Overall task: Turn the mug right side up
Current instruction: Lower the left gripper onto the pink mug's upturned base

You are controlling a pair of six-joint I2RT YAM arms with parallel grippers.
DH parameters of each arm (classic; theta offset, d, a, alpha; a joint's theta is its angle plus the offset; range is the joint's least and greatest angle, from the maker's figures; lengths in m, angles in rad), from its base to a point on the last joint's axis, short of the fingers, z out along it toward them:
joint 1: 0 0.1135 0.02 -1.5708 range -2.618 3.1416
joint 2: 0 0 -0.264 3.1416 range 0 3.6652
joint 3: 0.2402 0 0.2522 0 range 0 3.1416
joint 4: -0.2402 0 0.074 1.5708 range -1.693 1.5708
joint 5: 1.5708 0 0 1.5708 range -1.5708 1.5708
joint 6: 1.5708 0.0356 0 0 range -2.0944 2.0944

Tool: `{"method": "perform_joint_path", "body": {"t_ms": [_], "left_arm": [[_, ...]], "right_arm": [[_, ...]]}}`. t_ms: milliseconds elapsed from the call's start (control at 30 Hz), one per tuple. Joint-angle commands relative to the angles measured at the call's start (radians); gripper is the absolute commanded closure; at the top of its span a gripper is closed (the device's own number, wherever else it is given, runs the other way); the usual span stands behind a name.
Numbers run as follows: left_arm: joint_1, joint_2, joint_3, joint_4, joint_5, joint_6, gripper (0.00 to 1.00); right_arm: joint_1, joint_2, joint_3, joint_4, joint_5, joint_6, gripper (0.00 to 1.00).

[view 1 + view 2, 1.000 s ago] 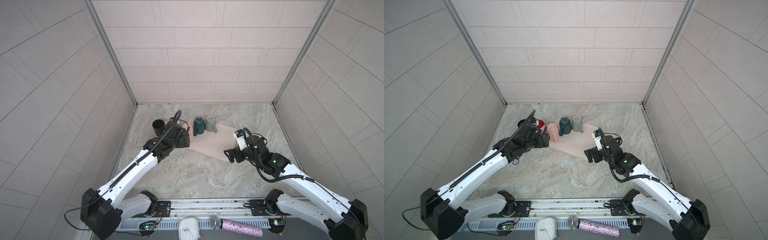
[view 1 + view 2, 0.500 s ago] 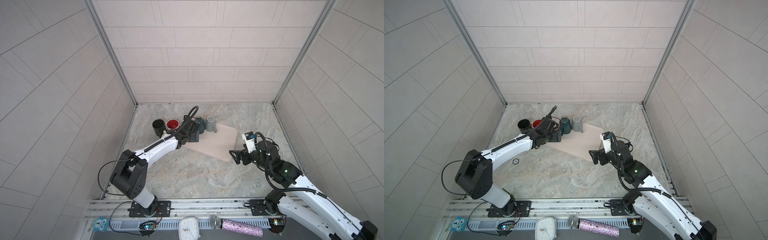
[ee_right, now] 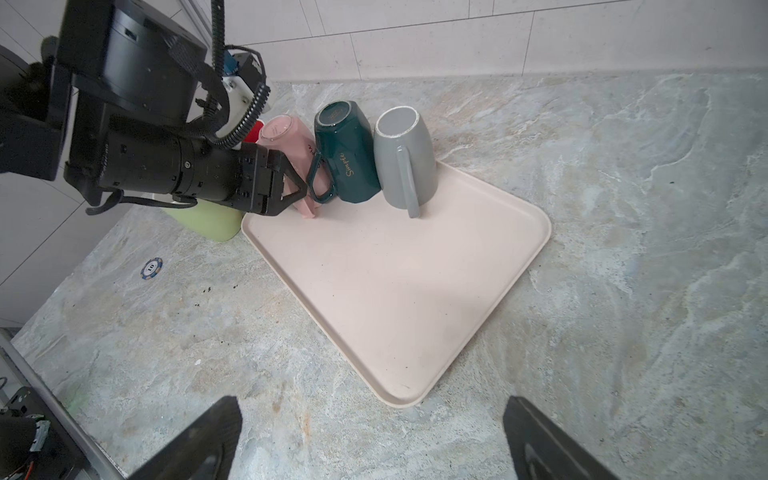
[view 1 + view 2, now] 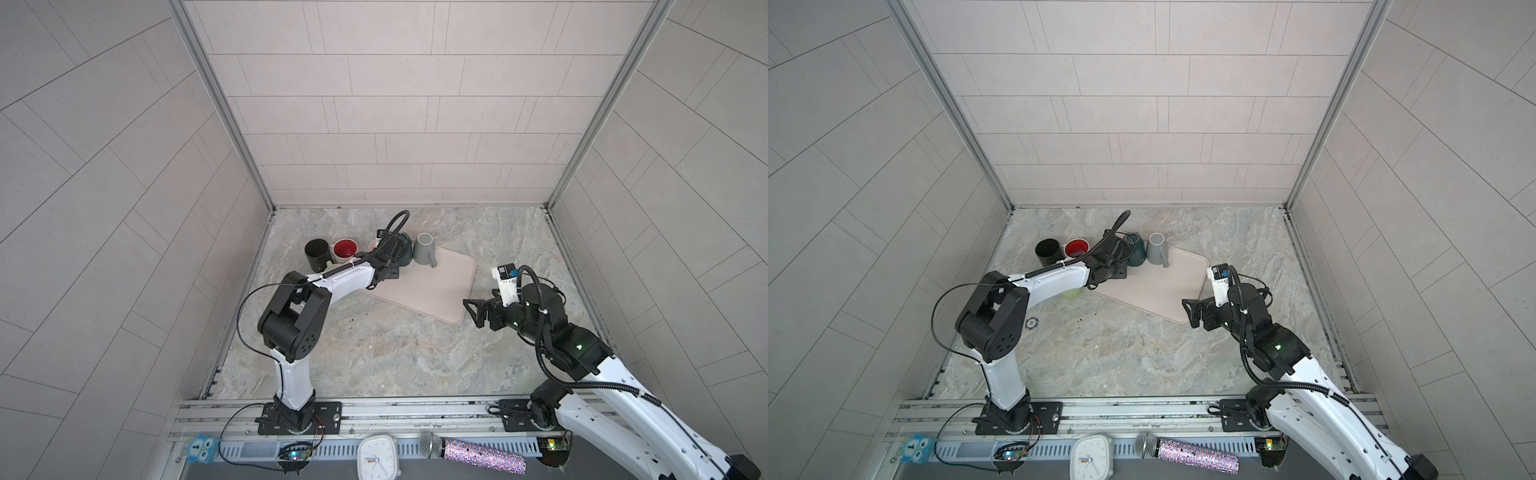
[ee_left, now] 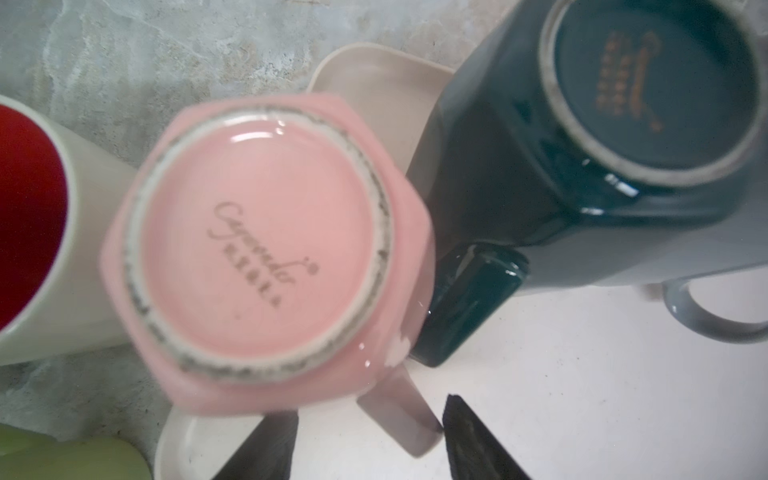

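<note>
The green mug (image 3: 345, 153) carries the gold script word "Simple" on its side; the gold print on its base is too blurred to read. The base of the pink mug (image 5: 266, 245) bears a script brand word starting with "C", roughly "Cagoondo", above a row of small characters that cannot be read. The chip (image 3: 151, 268) reads "10", and the owl tag (image 4: 200, 446) reads "1".

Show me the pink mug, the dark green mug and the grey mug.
pink mug (image 5: 266, 245), left wrist view, upturned base.
dark green mug (image 3: 353, 141), right wrist view, side wall.
grey mug (image 3: 395, 123), right wrist view, upturned base.
</note>
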Motion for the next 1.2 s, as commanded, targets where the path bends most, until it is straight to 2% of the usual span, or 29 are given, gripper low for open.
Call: {"method": "perform_joint_path", "body": {"t_ms": [0, 200, 600, 867, 933, 1167], "left_arm": [[0.008, 0.019, 0.022, 0.012, -0.024, -0.016, 0.39], [0.022, 0.047, 0.054, 0.017, -0.006, -0.021, 0.42], [0.055, 0.031, 0.034, 0.006, 0.011, -0.031, 0.51], [0.069, 0.045, 0.099, -0.095, -0.002, -0.009, 0.52], [0.072, 0.048, 0.106, -0.109, -0.001, -0.001, 0.58], [0.079, 0.086, 0.166, -0.18, 0.004, 0.02, 0.62]], "right_arm": [[-0.005, -0.004, 0.003, -0.015, 0.001, 0.026, 0.0], [-0.005, -0.02, -0.067, -0.007, -0.018, 0.093, 0.0], [-0.004, -0.028, -0.087, 0.003, -0.041, 0.101, 0.0], [-0.005, -0.023, -0.099, 0.009, -0.052, 0.107, 0.0], [-0.004, -0.018, -0.102, 0.016, -0.063, 0.112, 0.0], [-0.004, -0.014, -0.112, 0.029, -0.083, 0.121, 0.0]]}}
